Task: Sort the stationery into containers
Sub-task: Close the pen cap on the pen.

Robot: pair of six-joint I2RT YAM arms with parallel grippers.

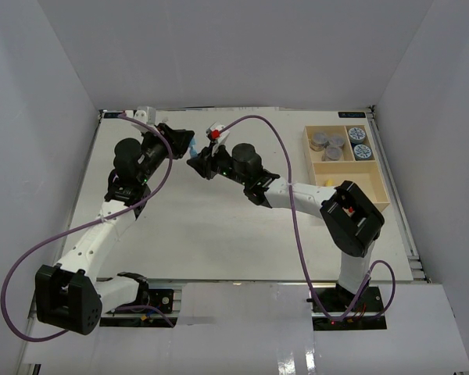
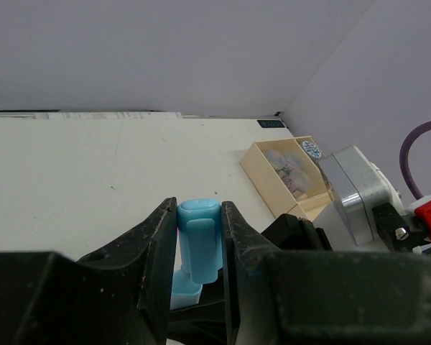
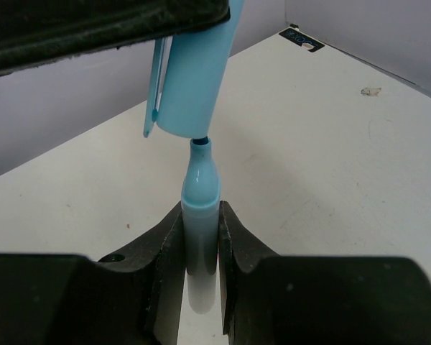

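A light blue marker (image 3: 201, 208) stands between my right gripper's (image 3: 200, 223) jaws, which are shut on its barrel, tip pointing away from the wrist. Its matching blue cap (image 3: 195, 79) with a clip is held in my left gripper (image 2: 199, 215), shut on the cap (image 2: 200, 241). The cap's open mouth sits right at the marker's tip. Both grippers meet above the back middle of the table, left gripper (image 1: 187, 145) and right gripper (image 1: 200, 162). The wooden tray (image 1: 309, 156) lies at the back right.
Grey rolls (image 1: 327, 144) fill one small section of the tray and blue-and-white patterned rolls (image 1: 359, 143) another. A yellow piece (image 1: 328, 182) lies in the larger section. White walls enclose the table on three sides. Purple cables loop over both arms.
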